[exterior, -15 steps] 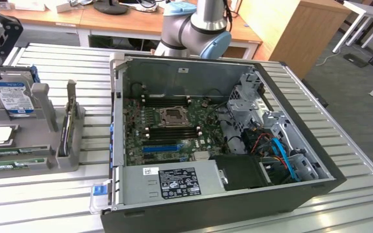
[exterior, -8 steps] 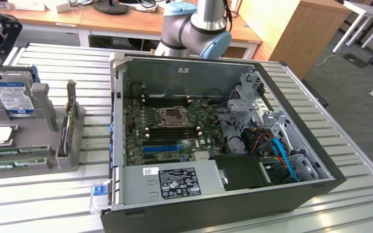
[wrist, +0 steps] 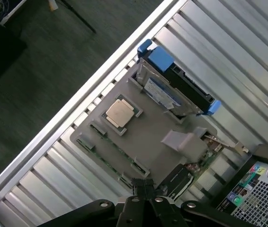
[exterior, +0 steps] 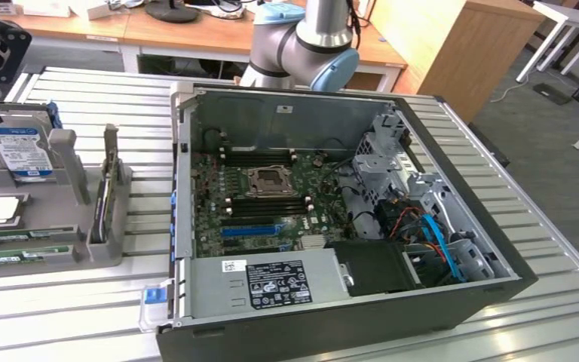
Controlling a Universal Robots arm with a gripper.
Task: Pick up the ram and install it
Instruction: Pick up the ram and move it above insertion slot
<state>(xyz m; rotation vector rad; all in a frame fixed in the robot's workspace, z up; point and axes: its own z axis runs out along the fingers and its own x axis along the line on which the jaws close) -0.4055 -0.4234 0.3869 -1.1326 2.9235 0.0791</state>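
The gripper [wrist: 143,185] is clenched, fingertips pressed together on nothing, above the grey holder [exterior: 60,219] on the slatted table [exterior: 68,309], beside the open computer case [exterior: 320,335]. The ram [exterior: 18,254] stands on its long side along the holder's edge nearest the exterior camera, opposite the edge with the upright hard drive [exterior: 18,151]

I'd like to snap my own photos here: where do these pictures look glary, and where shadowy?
Exterior view: the light is even, the slatted table shines pale, and the computer case is shaded deep inside. Wrist view: the table's slats catch bright streaks, the floor is dim, and the fingers look dark against the grey tray.
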